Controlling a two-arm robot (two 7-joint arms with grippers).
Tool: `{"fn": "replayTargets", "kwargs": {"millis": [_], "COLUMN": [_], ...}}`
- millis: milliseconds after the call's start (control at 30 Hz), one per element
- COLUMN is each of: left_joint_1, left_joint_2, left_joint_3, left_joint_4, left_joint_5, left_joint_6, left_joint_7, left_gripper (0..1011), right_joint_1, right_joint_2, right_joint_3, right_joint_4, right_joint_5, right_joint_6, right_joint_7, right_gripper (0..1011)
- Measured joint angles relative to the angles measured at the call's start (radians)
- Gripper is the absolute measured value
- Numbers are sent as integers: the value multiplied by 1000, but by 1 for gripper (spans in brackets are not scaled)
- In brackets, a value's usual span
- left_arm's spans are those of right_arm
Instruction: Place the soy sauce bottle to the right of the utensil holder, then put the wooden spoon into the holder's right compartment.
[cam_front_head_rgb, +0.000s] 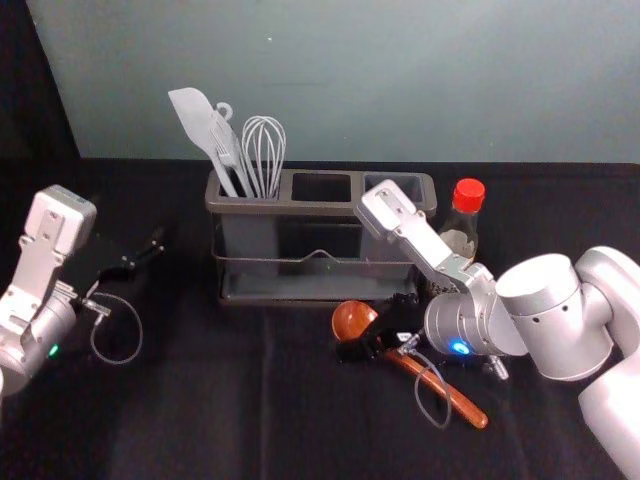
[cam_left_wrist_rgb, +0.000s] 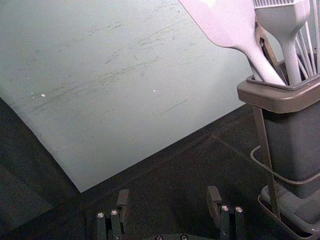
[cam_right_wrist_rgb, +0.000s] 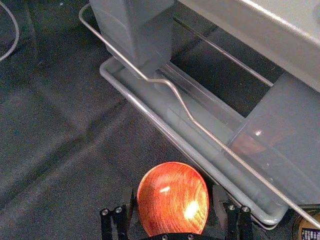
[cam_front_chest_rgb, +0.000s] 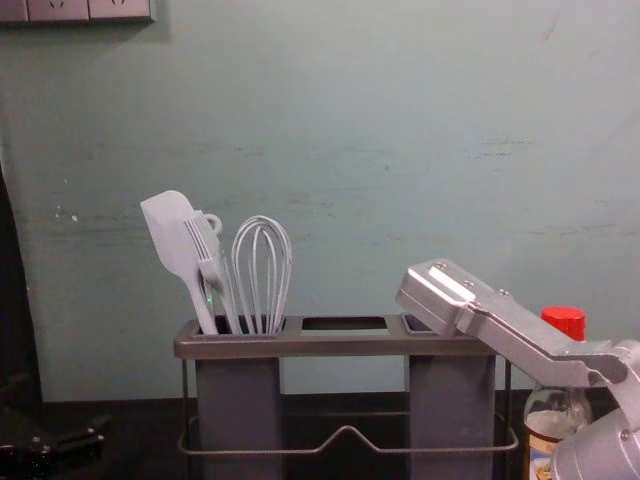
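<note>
The soy sauce bottle (cam_front_head_rgb: 463, 222) with its red cap stands just right of the utensil holder (cam_front_head_rgb: 318, 208), partly behind the right arm; the chest view shows the bottle (cam_front_chest_rgb: 564, 322) upright there. In front of the holder lies the wooden spoon (cam_front_head_rgb: 462, 404), its handle slanting toward the front right. My right gripper (cam_front_head_rgb: 378, 328) is low over the spoon near its bowl. Seen from the right wrist, the open right gripper (cam_right_wrist_rgb: 174, 200) has the round spoon bowl (cam_right_wrist_rgb: 172, 197) between its fingers. My left gripper (cam_front_head_rgb: 135, 262) idles left of the holder; in its wrist view the left gripper (cam_left_wrist_rgb: 168, 202) is open and empty.
A spatula (cam_front_chest_rgb: 172, 240), a brush (cam_front_chest_rgb: 207, 245) and a whisk (cam_front_chest_rgb: 262, 270) stand in the holder's left compartment. The holder's wire rail (cam_right_wrist_rgb: 187, 107) and lower tray (cam_right_wrist_rgb: 165, 125) run close beside my right gripper. A wall (cam_front_head_rgb: 350, 80) rises behind the black-covered table.
</note>
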Motion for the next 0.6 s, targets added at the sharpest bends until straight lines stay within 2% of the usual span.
{"fn": "replayTargets", "kwargs": {"millis": [600], "left_joint_1": [0], "left_joint_2": [0], "left_joint_3": [0], "left_joint_4": [0], "left_joint_5": [0], "left_joint_6": [0], "left_joint_7": [0], "left_gripper": [1000], "right_joint_1": [-5], "right_joint_2": [-14], "right_joint_3": [15], "right_joint_4": [5], "right_joint_5": [-16], "right_joint_6": [9], "right_joint_7": [14], "right_gripper": [1002]}}
